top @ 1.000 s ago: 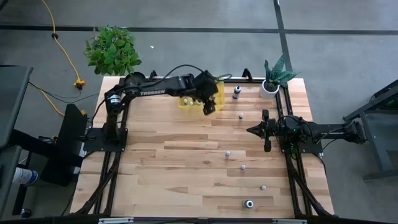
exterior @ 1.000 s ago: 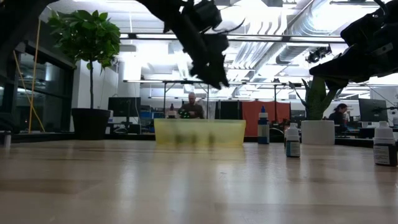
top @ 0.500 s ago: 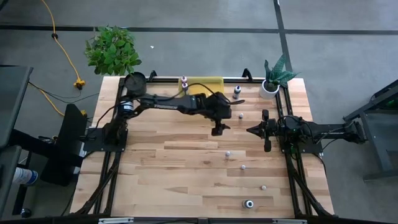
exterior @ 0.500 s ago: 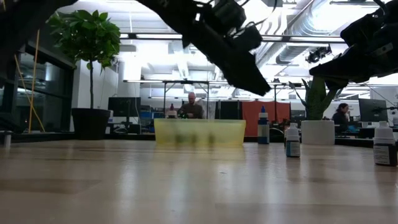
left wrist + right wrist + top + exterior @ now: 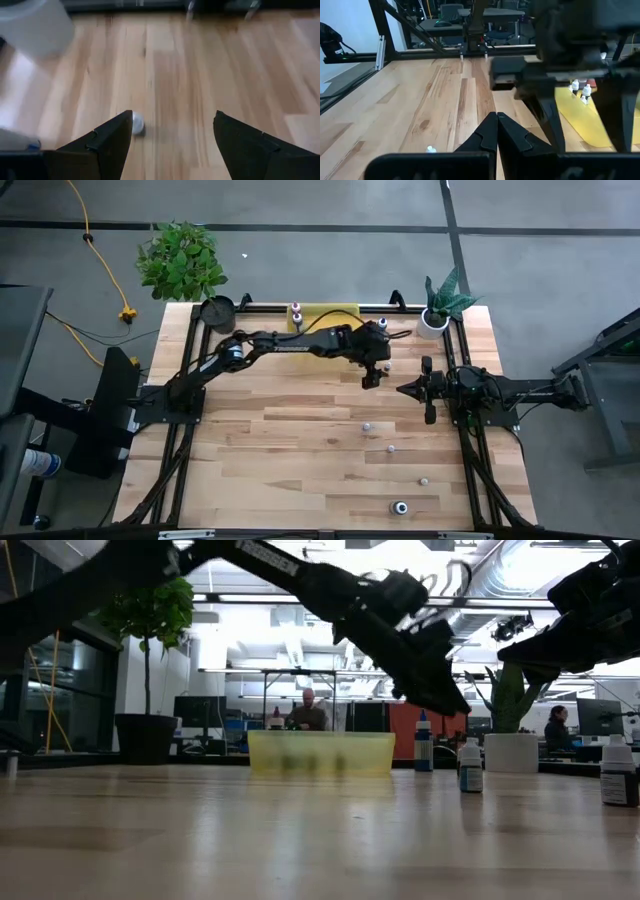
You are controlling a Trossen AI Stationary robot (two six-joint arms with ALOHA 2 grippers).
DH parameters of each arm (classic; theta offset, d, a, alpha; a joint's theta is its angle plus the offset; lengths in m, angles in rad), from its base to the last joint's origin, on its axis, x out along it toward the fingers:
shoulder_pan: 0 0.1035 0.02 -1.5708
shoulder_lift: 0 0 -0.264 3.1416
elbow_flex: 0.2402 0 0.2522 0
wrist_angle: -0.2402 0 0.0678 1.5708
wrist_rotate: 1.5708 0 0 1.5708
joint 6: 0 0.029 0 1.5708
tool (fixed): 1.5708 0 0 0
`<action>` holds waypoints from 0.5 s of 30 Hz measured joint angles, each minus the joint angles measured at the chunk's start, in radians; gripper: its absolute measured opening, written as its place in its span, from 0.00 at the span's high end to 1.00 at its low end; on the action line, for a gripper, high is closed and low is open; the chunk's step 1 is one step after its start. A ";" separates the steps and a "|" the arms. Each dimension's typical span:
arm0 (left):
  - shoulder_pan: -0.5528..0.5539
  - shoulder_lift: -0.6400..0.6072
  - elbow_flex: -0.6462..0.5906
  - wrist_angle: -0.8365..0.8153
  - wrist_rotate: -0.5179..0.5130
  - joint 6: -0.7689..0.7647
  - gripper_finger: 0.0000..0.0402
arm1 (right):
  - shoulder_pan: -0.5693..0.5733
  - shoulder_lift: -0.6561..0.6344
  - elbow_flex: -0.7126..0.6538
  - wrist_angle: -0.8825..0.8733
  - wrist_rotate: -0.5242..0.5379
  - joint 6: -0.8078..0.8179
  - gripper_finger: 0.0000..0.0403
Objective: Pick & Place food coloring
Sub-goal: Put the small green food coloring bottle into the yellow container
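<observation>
My left gripper (image 5: 372,376) hangs open above the table, right of the yellow bin (image 5: 325,313), and holds nothing. In the left wrist view a tiny white-capped food coloring bottle (image 5: 137,123) stands on the wood, just past one fingertip of my left gripper (image 5: 173,120). More small bottles stand on the table toward the near right (image 5: 367,426) (image 5: 391,448) (image 5: 424,480) (image 5: 400,507). A pink-bodied one (image 5: 296,313) stands at the bin's left end. My right gripper (image 5: 412,389) waits shut at the right side, its fingertips together (image 5: 496,117).
A white plant pot (image 5: 433,322) stands at the far right corner. The low view shows upright bottles (image 5: 424,745) (image 5: 470,765) (image 5: 618,770) right of the bin (image 5: 320,754). Several little bottles (image 5: 580,89) stand inside the bin. Bare wood lies at the table's left and middle.
My left gripper has swung from above the yellow bin toward the table's right edge and a little toward the near edge. It has sunk lower and rolled somewhat on the way. My right arm has kept still.
</observation>
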 joint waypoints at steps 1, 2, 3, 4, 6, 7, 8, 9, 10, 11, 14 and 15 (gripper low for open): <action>0.005 0.025 0.042 -0.035 0.001 -0.010 0.33 | 0.000 0.000 0.000 0.000 0.000 0.000 1.00; 0.011 0.051 0.083 -0.044 0.000 -0.015 0.33 | 0.000 0.000 0.000 0.000 0.000 0.000 1.00; 0.016 0.073 0.116 -0.067 0.000 -0.015 0.33 | 0.000 0.000 0.000 0.000 0.000 0.000 1.00; 0.019 0.095 0.148 -0.088 0.001 -0.015 0.33 | 0.000 0.000 0.000 0.000 0.000 0.000 1.00; 0.028 0.122 0.189 -0.125 -0.002 -0.016 0.33 | 0.000 0.000 0.000 -0.001 0.000 0.000 1.00; 0.030 0.132 0.201 -0.126 -0.002 -0.016 0.33 | 0.000 0.000 0.000 -0.001 0.000 0.000 1.00; 0.031 0.142 0.208 -0.114 -0.003 -0.017 0.33 | 0.000 0.000 0.000 -0.001 0.000 0.000 1.00; 0.034 0.147 0.211 -0.119 -0.002 -0.017 0.33 | 0.000 0.000 0.000 -0.001 0.000 0.000 1.00; 0.036 0.150 0.212 -0.126 -0.002 -0.017 0.33 | 0.000 0.000 0.000 -0.001 0.000 0.000 1.00; 0.036 0.152 0.212 -0.128 -0.001 -0.017 0.33 | 0.000 0.000 0.000 -0.001 0.000 0.000 1.00; 0.036 0.165 0.214 -0.098 0.002 -0.011 0.33 | 0.000 0.000 0.000 -0.001 0.000 0.000 1.00; 0.036 0.169 0.214 -0.108 0.006 -0.010 0.33 | 0.000 0.001 0.000 -0.002 0.000 0.000 1.00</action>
